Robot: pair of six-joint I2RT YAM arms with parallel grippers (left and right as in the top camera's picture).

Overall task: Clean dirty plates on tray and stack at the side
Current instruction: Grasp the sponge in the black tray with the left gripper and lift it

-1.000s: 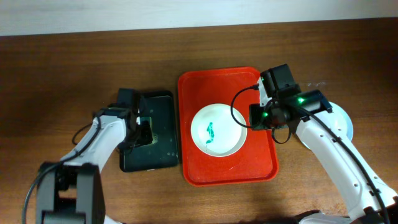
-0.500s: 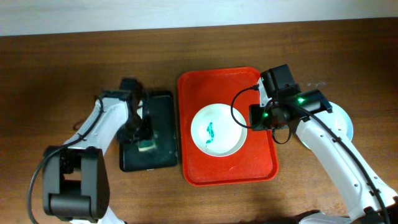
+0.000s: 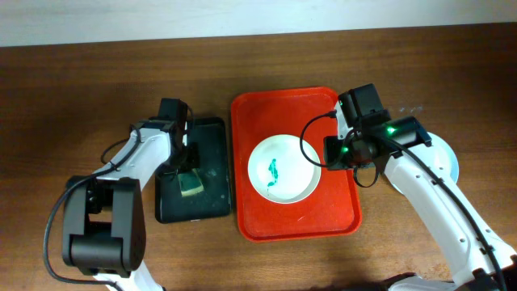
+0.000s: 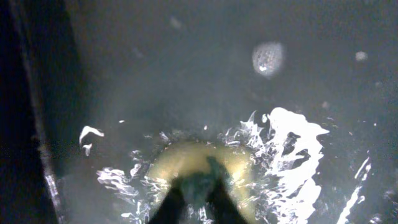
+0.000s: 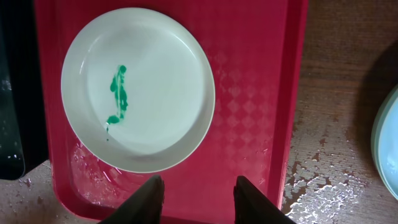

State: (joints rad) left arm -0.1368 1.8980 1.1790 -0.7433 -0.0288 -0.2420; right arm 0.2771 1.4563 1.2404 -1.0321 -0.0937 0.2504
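"One round white plate (image 3: 283, 170), smeared teal-green, sits in the middle of the large red plastic tray (image 3: 295, 226)?"

"Yes. The right gripper (image 5: 196, 194) hangs over the tray just beside it, jaws apart, holding nothing."

"And the left gripper (image 4: 199, 182)?"

"Down in the wet black tray (image 3: 212, 202), pinched closed on the yellowish sponge (image 3: 192, 186). A pale blue plate (image 5: 388, 146) lies on the brown tabletop (image 5: 336, 93), right of the red tray."

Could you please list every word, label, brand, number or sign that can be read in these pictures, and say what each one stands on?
No text can be read in any view.
The red tray, the white plate, the black tray and the sponge bear no print.
The right arm shows only a green light, no legible label.
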